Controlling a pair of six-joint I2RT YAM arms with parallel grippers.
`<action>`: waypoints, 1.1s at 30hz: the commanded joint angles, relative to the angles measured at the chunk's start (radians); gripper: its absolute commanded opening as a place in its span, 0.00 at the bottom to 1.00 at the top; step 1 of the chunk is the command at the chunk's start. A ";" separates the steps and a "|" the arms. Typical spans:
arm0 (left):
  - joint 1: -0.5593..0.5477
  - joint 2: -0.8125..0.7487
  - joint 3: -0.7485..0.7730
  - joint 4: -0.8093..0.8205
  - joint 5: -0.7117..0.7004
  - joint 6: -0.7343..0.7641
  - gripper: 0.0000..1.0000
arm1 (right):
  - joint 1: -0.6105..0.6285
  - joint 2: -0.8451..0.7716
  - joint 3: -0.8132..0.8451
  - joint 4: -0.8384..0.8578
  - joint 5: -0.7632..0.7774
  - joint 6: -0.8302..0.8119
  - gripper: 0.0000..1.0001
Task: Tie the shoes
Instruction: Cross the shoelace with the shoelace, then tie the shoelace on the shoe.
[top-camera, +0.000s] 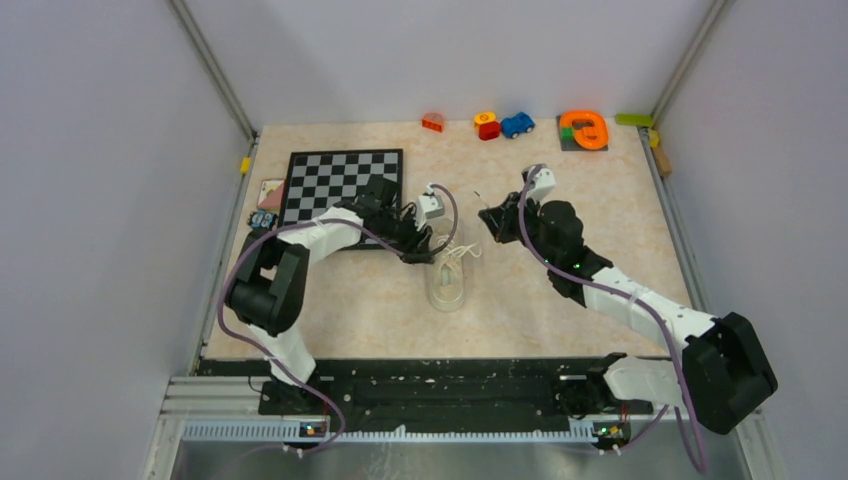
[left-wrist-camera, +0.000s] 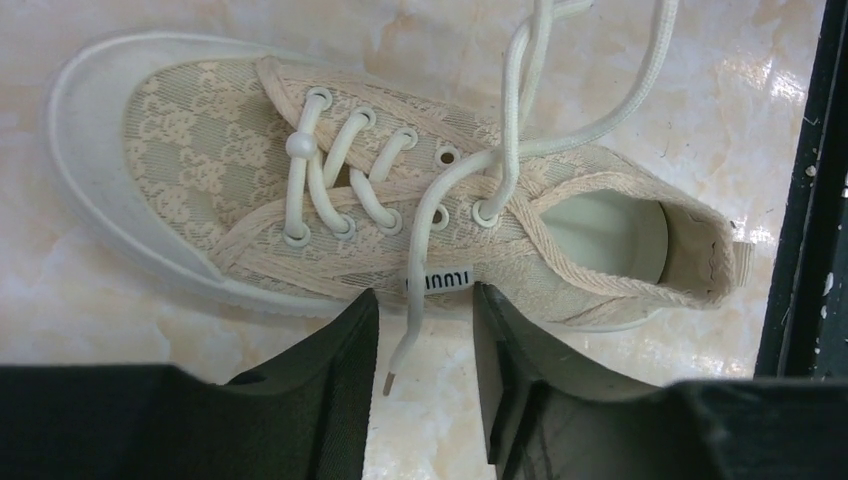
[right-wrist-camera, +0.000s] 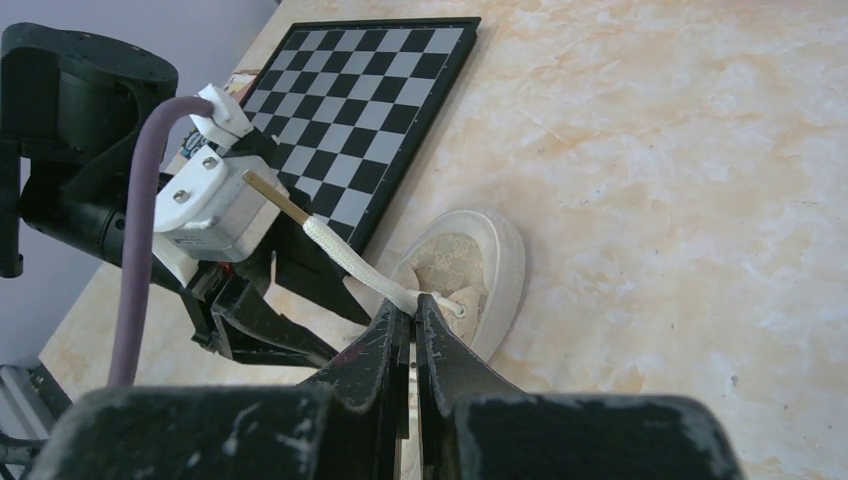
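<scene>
cream patterned sneaker (left-wrist-camera: 190, 170), white laces (left-wrist-camera: 296, 195) untied.

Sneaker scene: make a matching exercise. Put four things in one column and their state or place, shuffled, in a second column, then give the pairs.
Column one
1. left tool
2. right tool
3. sneaker
4. blue toy car

Column two
A. shut on the lace
B. open, with a loose lace end between its fingers
C. at the far edge of the table
D. untied, near the middle of the table

Pairs: 1-B, 2-A, 3-D, 4-C
</scene>
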 joint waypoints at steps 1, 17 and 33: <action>-0.028 0.021 0.049 -0.036 -0.006 0.041 0.37 | -0.016 -0.028 0.029 0.022 -0.010 0.008 0.00; 0.121 -0.442 -0.299 0.301 -0.289 -0.483 0.00 | -0.153 -0.088 -0.029 -0.088 0.172 0.149 0.00; 0.288 -0.717 -0.555 0.425 -0.266 -0.681 0.00 | -0.153 -0.145 -0.201 -0.059 0.150 0.218 0.00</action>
